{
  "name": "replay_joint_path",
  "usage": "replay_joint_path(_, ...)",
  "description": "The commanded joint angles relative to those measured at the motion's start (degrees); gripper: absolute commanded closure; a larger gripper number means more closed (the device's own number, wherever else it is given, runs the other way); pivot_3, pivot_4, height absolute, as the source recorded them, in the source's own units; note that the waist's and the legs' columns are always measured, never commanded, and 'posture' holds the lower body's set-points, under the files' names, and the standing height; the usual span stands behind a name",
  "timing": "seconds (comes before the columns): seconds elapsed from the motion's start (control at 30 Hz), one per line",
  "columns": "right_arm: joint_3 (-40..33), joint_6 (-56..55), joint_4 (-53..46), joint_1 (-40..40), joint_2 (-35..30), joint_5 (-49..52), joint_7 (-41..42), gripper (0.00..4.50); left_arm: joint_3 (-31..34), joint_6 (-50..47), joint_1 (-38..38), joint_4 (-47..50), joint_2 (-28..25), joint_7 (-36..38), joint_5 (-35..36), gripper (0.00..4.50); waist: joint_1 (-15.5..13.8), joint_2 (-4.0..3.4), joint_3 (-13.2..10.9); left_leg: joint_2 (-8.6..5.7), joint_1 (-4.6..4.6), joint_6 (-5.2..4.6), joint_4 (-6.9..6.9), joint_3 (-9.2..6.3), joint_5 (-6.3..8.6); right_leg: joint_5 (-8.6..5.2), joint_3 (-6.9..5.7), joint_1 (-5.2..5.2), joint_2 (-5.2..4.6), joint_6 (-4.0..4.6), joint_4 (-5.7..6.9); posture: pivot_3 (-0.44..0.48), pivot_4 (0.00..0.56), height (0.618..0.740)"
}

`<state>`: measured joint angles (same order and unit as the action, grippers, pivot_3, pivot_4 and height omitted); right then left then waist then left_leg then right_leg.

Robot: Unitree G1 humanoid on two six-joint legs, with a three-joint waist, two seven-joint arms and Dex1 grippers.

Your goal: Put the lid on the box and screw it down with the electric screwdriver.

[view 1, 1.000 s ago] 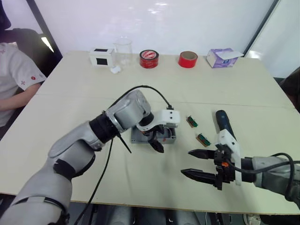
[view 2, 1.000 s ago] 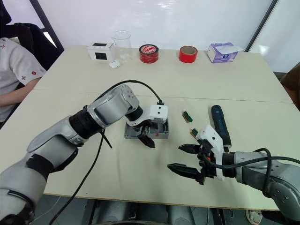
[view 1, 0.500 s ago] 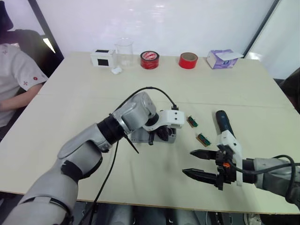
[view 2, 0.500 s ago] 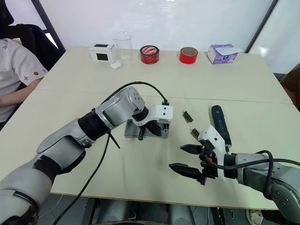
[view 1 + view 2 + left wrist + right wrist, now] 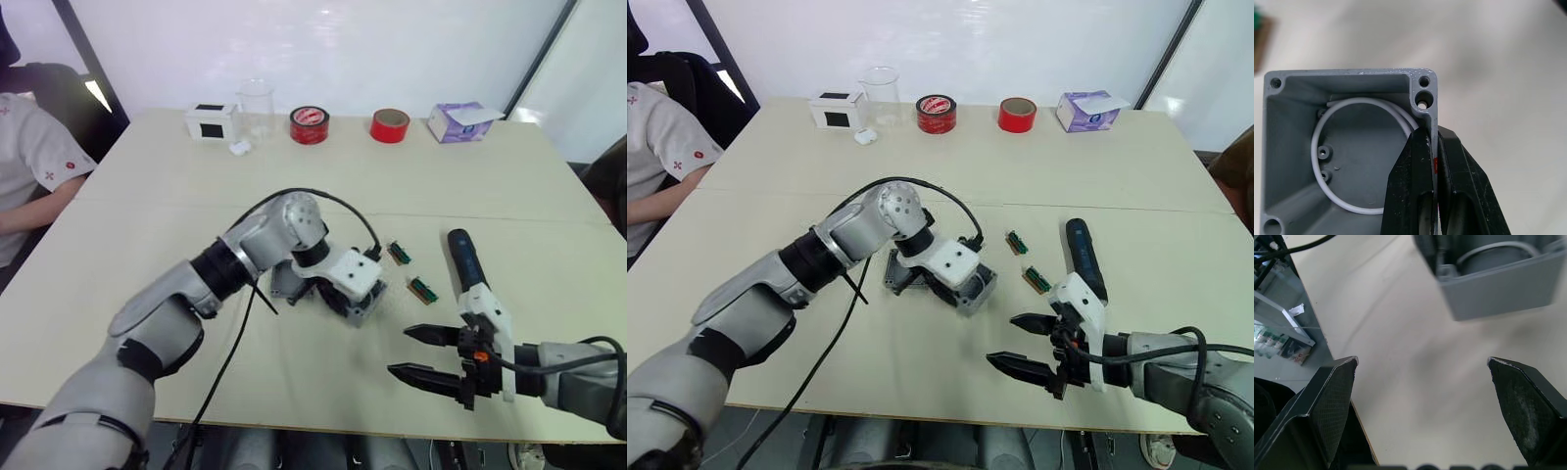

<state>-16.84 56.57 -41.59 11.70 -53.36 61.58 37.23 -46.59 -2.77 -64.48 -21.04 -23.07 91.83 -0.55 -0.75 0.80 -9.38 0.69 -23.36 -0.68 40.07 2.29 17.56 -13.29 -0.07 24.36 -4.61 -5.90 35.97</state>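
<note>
My left gripper (image 5: 1431,142) is shut on one side wall of the box (image 5: 361,300), a deep grey square enclosure with a white wire loop inside. The box is tilted near the table's middle and also appears in the right wrist view (image 5: 1498,271). The lid (image 5: 284,280), a shallow grey cover, lies just left of the box, partly hidden by my left arm. The electric screwdriver (image 5: 464,258), dark blue, lies on the table to the right. My right gripper (image 5: 415,352) stands open and empty near the front edge, in front of the screwdriver and apart from the box.
Two small green parts (image 5: 399,254) (image 5: 423,289) lie between box and screwdriver. Along the far edge stand a white box with a black patch (image 5: 211,119), a glass beaker (image 5: 257,103), two red tape rolls (image 5: 310,124) (image 5: 390,124) and a purple tissue box (image 5: 458,120). A person (image 5: 29,166) sits at left.
My left gripper closed on the box wall, then carried the box right and toward the front, tilting it and leaving the lid where it lay. The right gripper stayed open, dropping slightly toward the front edge.
</note>
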Motion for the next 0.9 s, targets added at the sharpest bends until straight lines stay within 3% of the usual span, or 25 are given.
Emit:
replay_joint_path(0.03,-1.0,-0.5,-2.5,0.4,0.2,1.1,-0.9,0.0,-1.4,6.3,-2.5,-2.6,0.0,0.7,0.7,4.47,-0.2,0.0,0.0,-0.01,-0.01,0.0,0.01,0.0,0.0,0.0,0.0,0.0,0.0,0.0,0.0,0.0,0.15,0.74)
replay_joint_path(0.27,-0.3,-0.5,-1.7,-0.9,0.1,1.3,-1.4,0.0,-0.6,8.4,-2.5,-7.1,2.7,0.7,0.2,4.47,-0.1,0.01,0.0,-0.05,-0.05,0.0,0.03,0.0,0.0,0.09,0.01,0.0,-0.05,-0.16,-0.03,0.0,0.15,0.74)
replay_joint_path(0.37,0.6,-0.4,0.3,-2.8,-1.5,0.3,1.0,0.0,-0.7,8.3,-2.6,-6.8,1.6,0.7,0.5,3.79,0.1,0.02,0.0,-0.04,-0.04,-0.01,0.03,-0.01,0.0,0.1,0.0,0.0,-0.03,-0.17,-0.01,0.0,0.15,0.74)
replay_joint_path(0.47,1.2,-0.3,1.1,-4.6,-2.9,0.3,2.8,0.0,0.2,3.4,-3.5,-4.5,-0.4,0.7,3.1,2.72,0.1,0.02,0.0,-0.01,-0.01,-0.01,0.02,-0.01,0.0,0.09,0.01,0.01,0.01,-0.17,0.01,0.0,0.15,0.74)
replay_joint_path(0.5,1.1,-0.2,1.1,-5.2,-3.3,0.7,3.2,0.0,0.2,0.9,-4.2,-2.5,-1.9,0.7,5.4,2.72,0.1,0.02,0.0,0.0,-0.01,-0.01,0.02,-0.02,0.0,0.09,0.0,0.01,0.04,-0.17,0.02,0.0,0.15,0.74)
replay_joint_path(0.7,-0.4,0.1,0.5,-9.1,-4.8,4.2,5.1,0.0,9.5,-23.0,-6.8,11.8,-11.3,0.1,13.5,2.72,0.1,0.0,0.0,0.14,-0.05,-0.01,0.02,-0.04,0.0,0.09,0.0,0.07,0.03,-0.2,0.05,0.0,0.15,0.74)
replay_joint_path(0.8,-0.5,0.2,2.1,-16.2,-5.0,8.5,5.2,0.0,13.4,-44.9,-8.2,15.1,-14.1,-7.8,11.6,2.72,0.1,-0.01,0.0,0.13,-0.02,-0.01,0.02,-0.03,0.0,0.08,0.0,0.06,0.03,-0.22,0.08,0.0,0.15,0.74)
replay_joint_path(0.9,1.2,0.5,3.3,-22.8,-5.4,9.3,5.0,0.0,16.0,-62.6,-7.8,16.3,-12.9,-17.2,10.4,2.72,0.2,-0.01,0.0,0.07,0.01,-0.01,0.02,-0.04,0.0,0.06,0.0,0.04,0.05,-0.29,0.12,0.0,0.15,0.74)
